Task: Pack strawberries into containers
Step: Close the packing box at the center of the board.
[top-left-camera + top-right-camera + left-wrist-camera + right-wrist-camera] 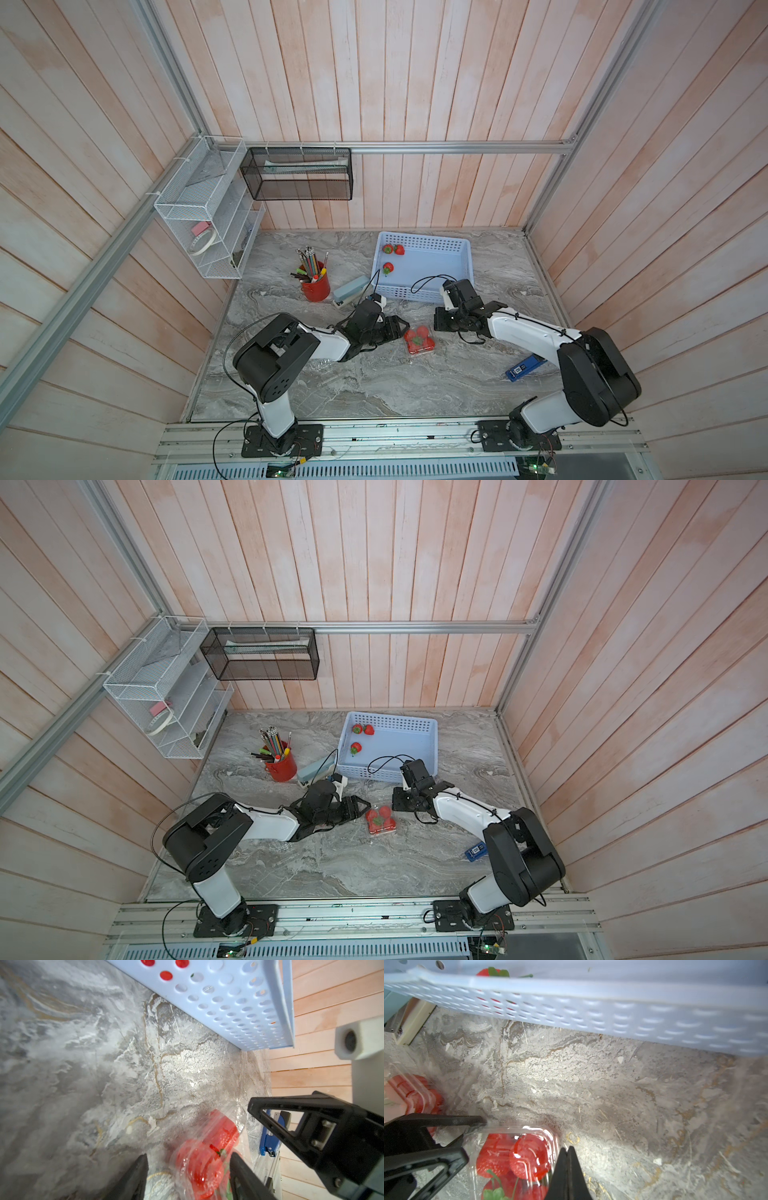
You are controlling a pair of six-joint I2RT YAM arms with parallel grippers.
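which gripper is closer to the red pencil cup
Left. The left gripper is to the right of the red pencil cup and nearer the robot, just short of the filled container. The right gripper is beyond that container, farther off.

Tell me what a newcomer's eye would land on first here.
The clear container packed with red strawberries sits in the middle of the table. Behind it, the light-blue basket holds three loose berries; a red pencil cup stands left of it.

Three loose strawberries (387, 249) (399, 249) (388, 268), two filled containers (517, 1129) (415, 1084), one basket (424, 239) — one cup (316, 289).
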